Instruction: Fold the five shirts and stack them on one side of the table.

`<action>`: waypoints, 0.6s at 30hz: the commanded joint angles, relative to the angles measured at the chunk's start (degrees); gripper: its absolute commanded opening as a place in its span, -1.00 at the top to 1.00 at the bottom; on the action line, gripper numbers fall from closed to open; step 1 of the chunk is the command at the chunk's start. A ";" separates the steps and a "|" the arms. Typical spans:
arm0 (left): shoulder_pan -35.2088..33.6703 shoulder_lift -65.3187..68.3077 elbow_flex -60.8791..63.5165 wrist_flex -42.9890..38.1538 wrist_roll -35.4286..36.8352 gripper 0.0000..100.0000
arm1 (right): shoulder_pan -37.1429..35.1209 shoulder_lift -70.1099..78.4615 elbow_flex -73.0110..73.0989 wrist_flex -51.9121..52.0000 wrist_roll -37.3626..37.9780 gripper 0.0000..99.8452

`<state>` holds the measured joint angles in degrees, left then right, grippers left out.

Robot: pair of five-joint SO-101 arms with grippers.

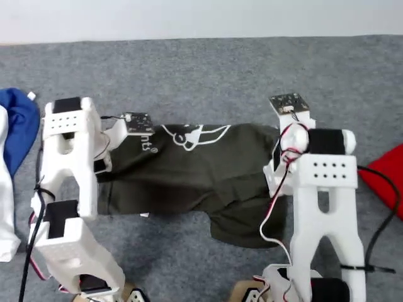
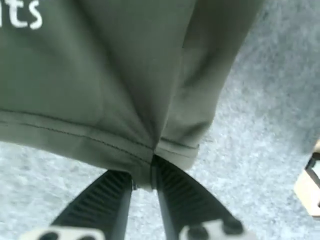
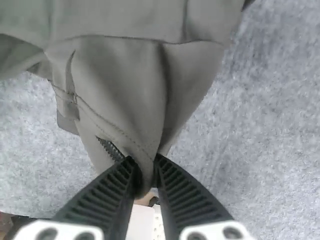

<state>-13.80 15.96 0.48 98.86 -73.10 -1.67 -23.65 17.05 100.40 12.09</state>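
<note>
- Since both hands have cloth clamped in them, I'd go slow here: left gripper [image 2: 142, 172] is pinched on the dark green shirt [image 1: 189, 170] at its hem, and right gripper [image 3: 145, 172] at its sleeve end.
- The shirt lies mid-table, bunched toward 5 o'clock. I'd keep both edges level and lower them toward 6 together so the fold lands square.
- Blue shirt [image 1: 19, 126] at 9, red shirt [image 1: 384, 176] at 3, so steer off both.
</note>
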 commanded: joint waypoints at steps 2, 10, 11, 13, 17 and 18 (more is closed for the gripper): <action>-3.52 -3.08 1.36 1.76 -2.55 1.00 | 3.03 -2.95 0.88 2.07 2.64 0.98; -4.75 -2.99 5.05 1.67 -4.57 1.00 | 7.08 -3.30 5.27 2.07 4.57 0.98; -4.66 -2.99 5.41 1.67 -4.66 1.00 | 7.08 -3.30 6.33 2.07 4.57 0.98; -4.57 -2.11 5.67 1.67 -5.10 1.00 | 6.90 -3.30 8.35 1.98 4.57 0.98; -4.84 2.37 4.70 1.58 -5.01 1.00 | 6.81 -3.30 12.40 1.01 4.57 0.98; -4.84 3.34 4.53 1.58 -5.01 1.00 | 6.81 -3.30 13.27 0.66 4.57 0.98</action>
<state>-18.29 18.24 6.11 98.86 -77.41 4.75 -24.53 29.36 100.40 16.04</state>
